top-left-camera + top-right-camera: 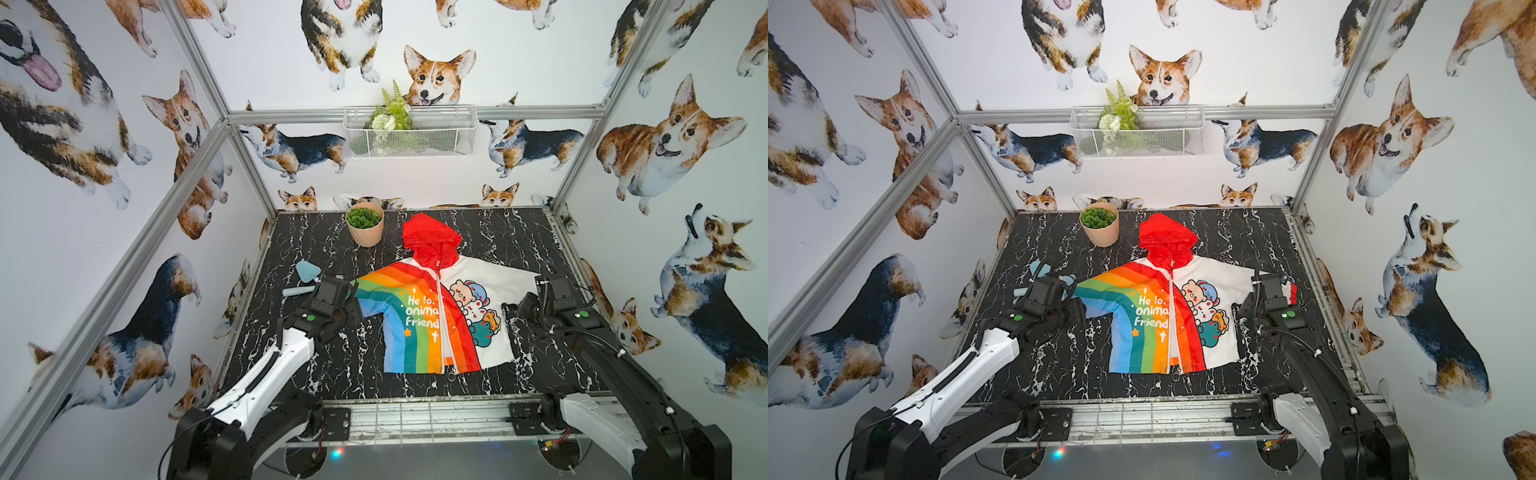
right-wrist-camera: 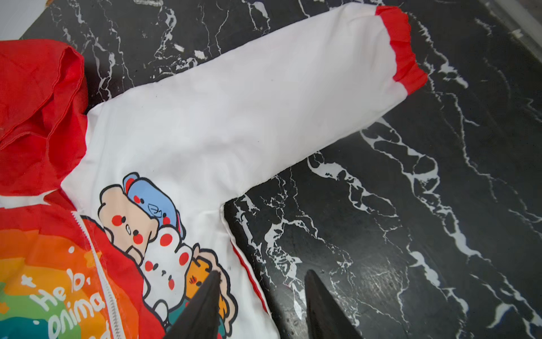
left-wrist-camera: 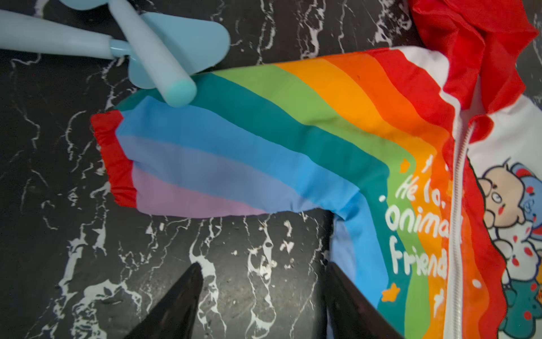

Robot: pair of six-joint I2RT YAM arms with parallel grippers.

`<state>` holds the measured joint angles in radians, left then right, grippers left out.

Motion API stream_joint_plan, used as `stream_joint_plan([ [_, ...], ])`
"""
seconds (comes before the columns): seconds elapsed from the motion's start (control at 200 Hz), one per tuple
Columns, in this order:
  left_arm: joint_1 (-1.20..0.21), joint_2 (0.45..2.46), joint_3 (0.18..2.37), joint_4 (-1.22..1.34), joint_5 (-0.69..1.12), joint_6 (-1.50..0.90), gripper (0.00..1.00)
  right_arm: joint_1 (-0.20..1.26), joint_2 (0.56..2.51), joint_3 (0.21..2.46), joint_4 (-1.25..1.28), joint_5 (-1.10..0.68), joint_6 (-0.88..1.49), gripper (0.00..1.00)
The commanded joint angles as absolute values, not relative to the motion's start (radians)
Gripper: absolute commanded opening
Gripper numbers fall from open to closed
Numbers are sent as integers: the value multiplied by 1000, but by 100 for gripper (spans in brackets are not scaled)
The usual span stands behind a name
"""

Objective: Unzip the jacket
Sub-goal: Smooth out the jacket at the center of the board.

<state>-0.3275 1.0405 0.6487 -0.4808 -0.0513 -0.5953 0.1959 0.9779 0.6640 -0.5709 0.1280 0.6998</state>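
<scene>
both sleeves of the jacket (image 1: 419,316) lie spread flat on the black marble table (image 1: 316,374). in both top views the jacket sits front up in the middle of the frame, with its red hood (image 1: 430,239) toward the back wall and its hem toward me. its rainbow half is on the left of the frame and its white half with the animals (image 2: 140,223) is on the right. the white zip (image 1: 441,316) runs down between them. its two edges stand apart beside the lettering (image 1: 423,312), with white lining showing between them. near the hem they stand apart too.

my left gripper (image 3: 263,267) hangs over the table on my side of the rainbow sleeve (image 3: 234,152), near the armpit. its two black fingers (image 3: 176,302) stand well apart with only bare marble between them, and it has hold of nothing.

my right gripper (image 2: 263,273) hangs near the other armpit, on my side of the white sleeve (image 2: 278,88). its fingers are parted too, one over the printed animals and one over the table. the jacket's side edge lies between them. nothing is pinched, and i cannot tell whether either tip touches the cloth.

two pale blue tools (image 3: 164,47) lie by the end of the rainbow sleeve, and the end of one handle rests on it. a beige pot (image 1: 365,224) with a green plant stands at the back of the table, left of the hood. a white wire basket (image 1: 409,133) with greenery hangs on the back wall, in the upper middle of the frame.
</scene>
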Motion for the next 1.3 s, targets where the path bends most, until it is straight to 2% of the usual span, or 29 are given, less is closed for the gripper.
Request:
stream_joint_plan([
  [0.0,-229,1072,628,-359,28,-595,54,186,1052,703,-463,98,675,41],
  [0.125,-160,1180,655,-270,64,-597,36,182,1176,742,-401,71,676,28],
  [0.265,-97,1276,665,-186,57,-617,16,146,1277,791,-383,64,669,17],
  [0.456,-84,1373,691,-171,-27,-624,0,60,1339,825,-363,16,661,12],
  [0.796,-80,1520,744,-226,-98,-618,0,-79,1349,806,-365,17,646,9],
  [0.996,-59,1585,759,-232,-102,-620,0,-126,1351,790,-375,84,639,7],
  [1.297,-48,1638,782,-233,-103,-615,0,-210,1469,827,-347,75,641,2],
])
